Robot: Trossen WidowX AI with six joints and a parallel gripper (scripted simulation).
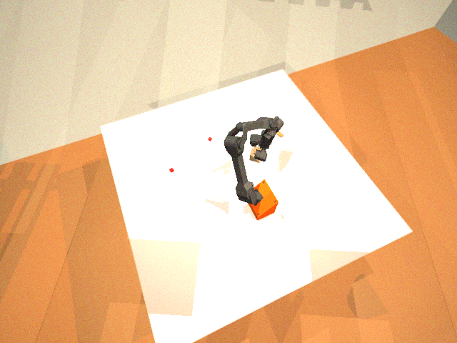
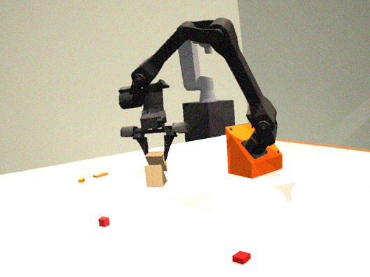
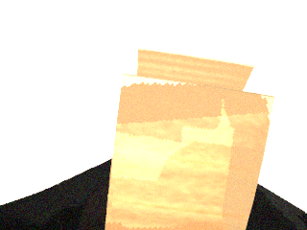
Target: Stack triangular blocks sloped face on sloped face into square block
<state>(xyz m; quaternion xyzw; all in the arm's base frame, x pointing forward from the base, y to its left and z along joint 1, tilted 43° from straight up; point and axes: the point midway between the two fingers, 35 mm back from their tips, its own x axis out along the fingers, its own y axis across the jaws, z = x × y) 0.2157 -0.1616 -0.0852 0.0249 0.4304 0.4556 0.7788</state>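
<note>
The lower triangular block [image 2: 154,175] [image 3: 194,68] is tan wood and rests on the table, its upright end face towards the exterior camera. My gripper [image 2: 156,157] points down and is shut on the other triangular block [image 2: 155,153] [image 3: 184,163], with a finger at either side. The held block is just above and behind the lower one in the exterior view, its top slightly higher. In the wrist view it covers most of the lower block, whose far strip shows beyond it. Whether the two touch is hidden, as are the sloped faces. The hand partly hides both in the top view.
The white table [image 1: 235,258] [image 2: 161,258] carries the orange arm base [image 1: 266,199] [image 2: 267,164]. Two small red blocks [image 1: 210,138] [image 1: 171,170] [image 2: 104,221] [image 2: 241,257] lie apart. An orange piece [image 2: 81,179] and a flat tan piece [image 2: 100,175] lie behind the hand.
</note>
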